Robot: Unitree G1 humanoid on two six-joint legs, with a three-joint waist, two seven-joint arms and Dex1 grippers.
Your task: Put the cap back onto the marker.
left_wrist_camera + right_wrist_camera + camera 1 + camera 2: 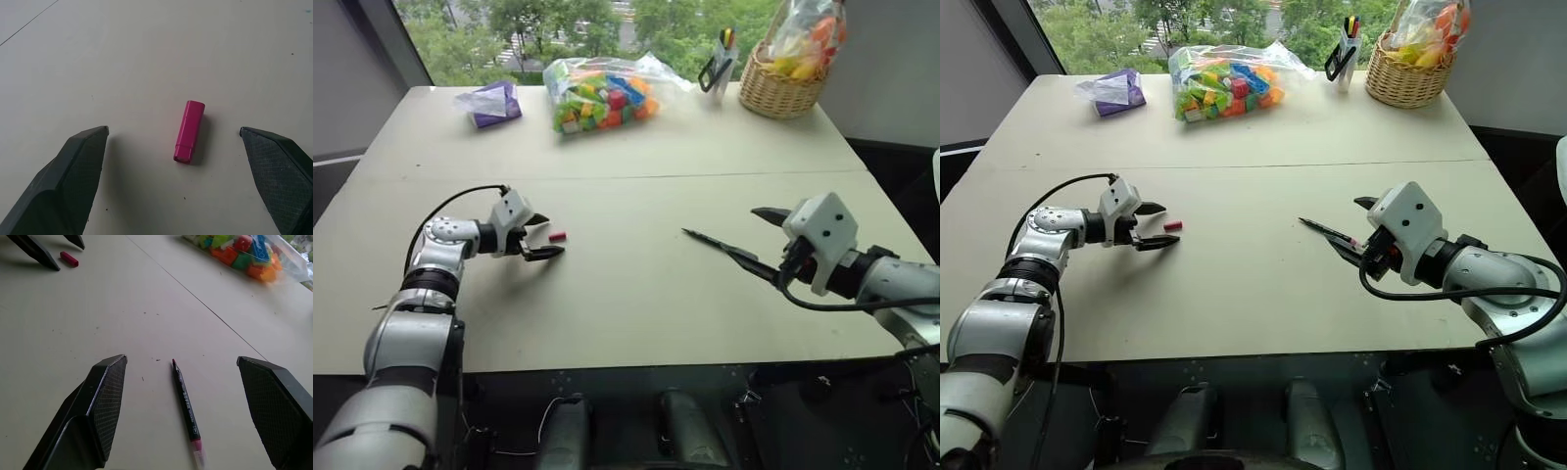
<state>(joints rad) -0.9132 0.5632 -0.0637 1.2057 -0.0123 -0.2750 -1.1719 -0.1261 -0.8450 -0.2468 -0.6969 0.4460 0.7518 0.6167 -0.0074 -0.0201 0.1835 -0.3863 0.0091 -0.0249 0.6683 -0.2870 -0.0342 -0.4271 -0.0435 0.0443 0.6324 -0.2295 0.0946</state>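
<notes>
Left gripper [546,237] down low over the table [626,294], jaws wide apart, nothing in them. Cap [189,131] lying flat on the table right between the two fingertips [85,147], touching neither. Right gripper [181,364] well off to the other side, jaws apart too, not clamped on anything. Marker [186,404] flat on the table between those fingers, clear of both, tip aimed toward the cap. Bag of blocks [602,96] and basket [781,90] parked along the far edge.
</notes>
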